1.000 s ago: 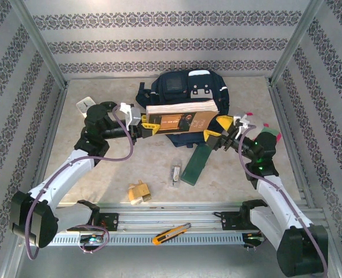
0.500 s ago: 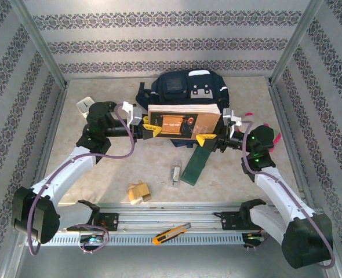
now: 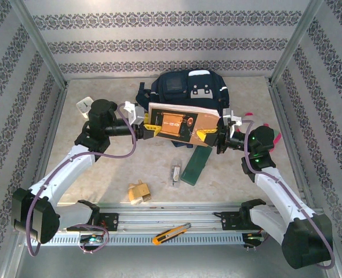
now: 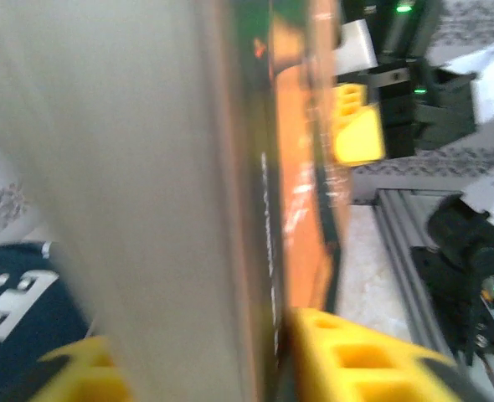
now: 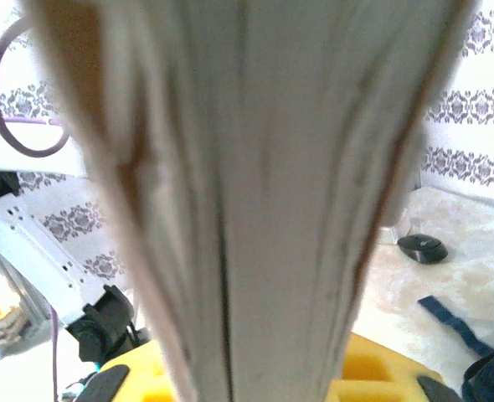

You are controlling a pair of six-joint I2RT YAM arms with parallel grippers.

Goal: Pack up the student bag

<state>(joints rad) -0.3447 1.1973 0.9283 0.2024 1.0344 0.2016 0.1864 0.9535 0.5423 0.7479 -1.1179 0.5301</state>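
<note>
While right pincer clamps book, edges tilt.

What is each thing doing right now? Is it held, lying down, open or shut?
Book: raised, tilted, between the two grippers.
Right gripper: shut on book.
Left gripper: fingers around book's other end; grip unclear.
Bag: lying on table behind book; can't tell if open.
Green thing: lying flat on table.
Knife: lying on front rail.
</note>
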